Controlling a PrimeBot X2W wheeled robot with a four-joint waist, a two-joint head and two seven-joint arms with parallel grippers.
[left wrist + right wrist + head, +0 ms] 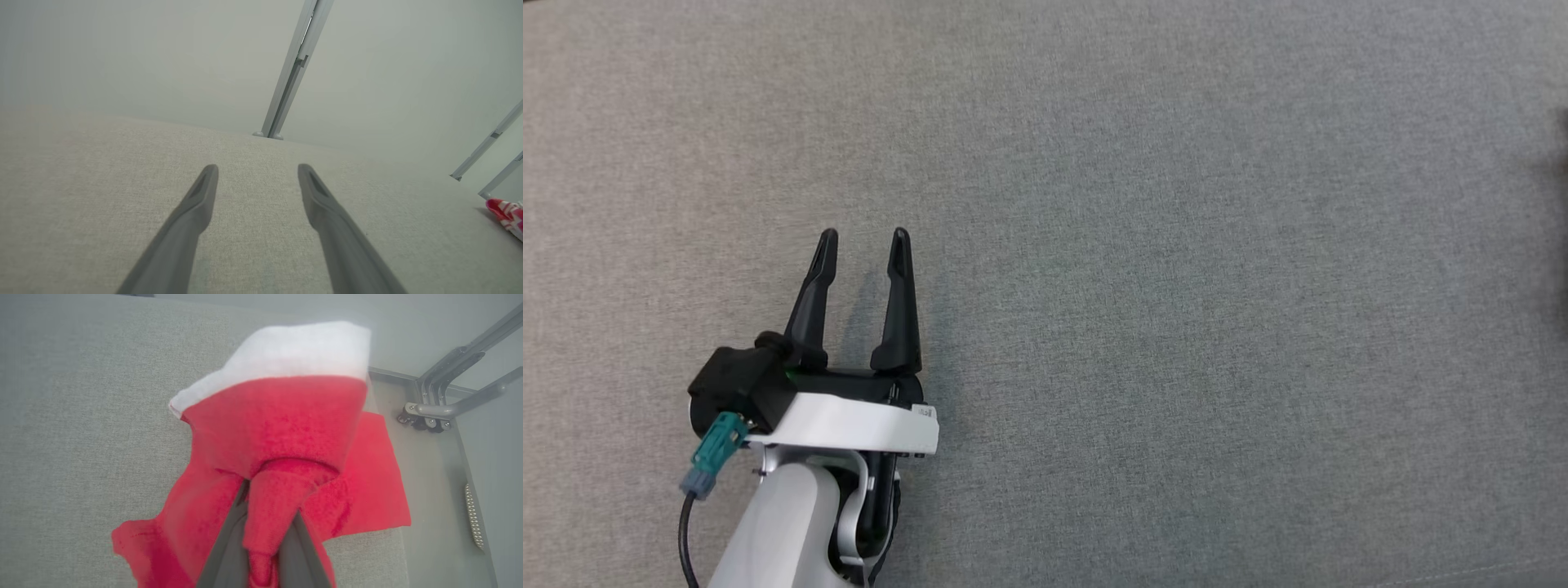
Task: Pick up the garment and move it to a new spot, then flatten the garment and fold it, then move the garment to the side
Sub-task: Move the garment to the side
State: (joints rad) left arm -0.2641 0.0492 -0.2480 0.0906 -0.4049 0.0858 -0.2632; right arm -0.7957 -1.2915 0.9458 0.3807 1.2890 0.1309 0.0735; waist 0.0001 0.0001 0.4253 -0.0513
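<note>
One garment (282,424) pinched in right gripper (269,506) | left gripper (863,235) spread, empty | advice: lift fully clear before carrying sideways

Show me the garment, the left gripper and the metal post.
garment (282,424), right wrist view, red body below white band
left gripper (864,237), head view, midway between open fingertips
metal post (291,77), left wrist view, mid shaft

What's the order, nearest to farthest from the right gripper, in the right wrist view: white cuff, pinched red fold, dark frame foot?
1. Pinched red fold, between the right gripper's fingers.
2. White cuff, just beyond it, top centre.
3. Dark frame foot, upper right, past the surface's edge.
</note>
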